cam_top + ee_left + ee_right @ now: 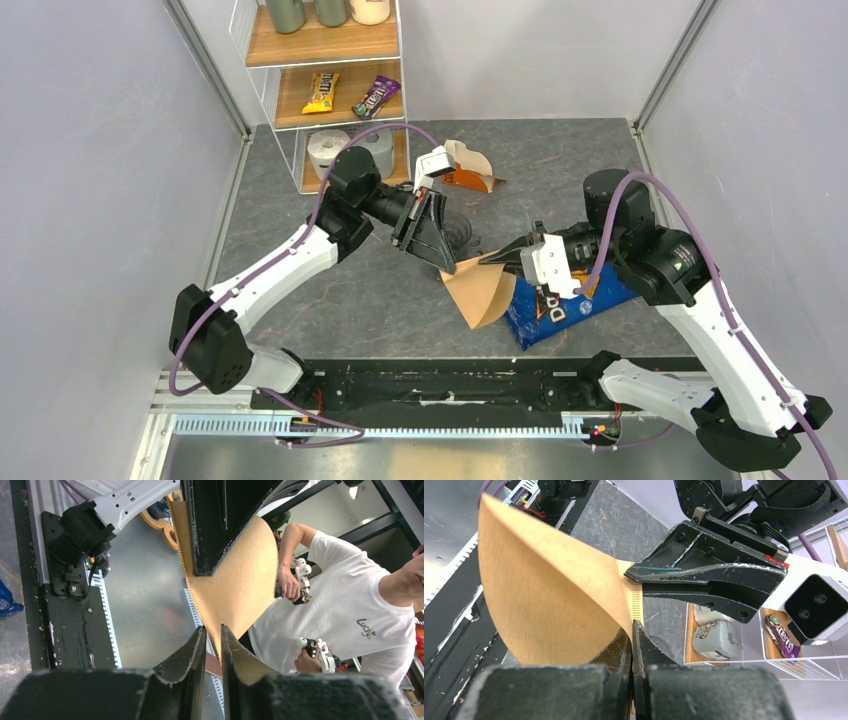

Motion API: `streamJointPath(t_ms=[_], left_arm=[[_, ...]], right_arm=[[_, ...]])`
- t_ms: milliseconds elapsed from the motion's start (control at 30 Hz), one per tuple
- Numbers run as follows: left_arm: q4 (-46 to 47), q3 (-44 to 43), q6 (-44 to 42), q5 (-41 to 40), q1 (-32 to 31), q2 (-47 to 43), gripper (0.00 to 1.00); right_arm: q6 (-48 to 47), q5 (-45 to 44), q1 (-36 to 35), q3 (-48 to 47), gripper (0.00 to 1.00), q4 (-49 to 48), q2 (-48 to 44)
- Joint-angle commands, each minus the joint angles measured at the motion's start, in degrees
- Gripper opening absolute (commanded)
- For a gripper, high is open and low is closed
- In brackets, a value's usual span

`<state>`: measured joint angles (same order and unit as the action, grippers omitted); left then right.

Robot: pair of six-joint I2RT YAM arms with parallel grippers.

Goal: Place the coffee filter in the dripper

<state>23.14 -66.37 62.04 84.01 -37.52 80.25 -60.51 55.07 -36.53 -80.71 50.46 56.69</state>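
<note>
Pinched shut in right claw (633, 632), left claw (633, 575) still closing on it: thin tan-brown paper cone filter (549, 595). Looks feather-light, floppy, probably tears easy; best held gently along crimped seam.

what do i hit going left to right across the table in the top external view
toilet paper roll → left gripper → coffee filter → blue chip bag. The right gripper overlaps the filter, so it is left out.
</note>
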Motion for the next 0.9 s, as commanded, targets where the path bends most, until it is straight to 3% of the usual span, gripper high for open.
streamJointPath(t_ms=[0,100,133,167,200,233,267,333,667,800,867], left_arm=[[2.2,-0.6,1.3,0.0,-0.8,-0.7,0.18],[2.5,-0.5,0.8,-0.1,-1.3,-0.7,0.03],[3.0,-0.3,0.6,-0.1,-1.4,-0.9,0.02],[3.5,0.0,-0.1,-0.2,-1.4,-1.4,0.02],[3.5,0.2,-0.8,0.0,-1.4,-1.9,0.02],[3.3,0.3,-1.5,0.1,-1.4,-2.1,0.02],[3.4,0.4,-1.9,0.2,-1.4,-2.3,0.02],[3.6,0.4,-2.9,0.3,-1.4,-2.7,0.02],[4.7,-0.4,-10.4,0.9,-1.3,-4.1,0.02],[4.7,-0.6,-15.0,1.5,-1.4,-5.3,0.02],[4.7,-0.8,-15.8,1.8,-1.4,-5.2,0.02]], right_arm=[[-2.0,0.0,-0.4,-0.8,0.0,0.2,-0.3],[-2.0,-0.5,-0.5,-0.7,0.0,-0.4,0.0],[-1.0,-0.6,-0.4,-0.7,0.0,-1.1,-0.1],[0.1,-0.9,-0.5,-0.7,0.11,-2.0,-0.1],[1.5,-1.4,-0.4,-0.7,0.33,-2.6,-0.1],[2.6,-1.8,-0.5,-0.7,0.46,-3.1,-0.1],[3.0,-2.4,-0.5,-0.6,0.51,-3.2,-0.1],[4.1,-3.6,-0.5,-0.2,0.56,-3.9,-0.4],[12.6,-3.5,-0.5,1.4,0.58,-6.6,-2.2],[17.4,-4.0,-0.5,2.7,0.71,-8.9,-2.7],[19.8,-4.5,-0.5,3.4,0.72,-10.9,-3.2]])
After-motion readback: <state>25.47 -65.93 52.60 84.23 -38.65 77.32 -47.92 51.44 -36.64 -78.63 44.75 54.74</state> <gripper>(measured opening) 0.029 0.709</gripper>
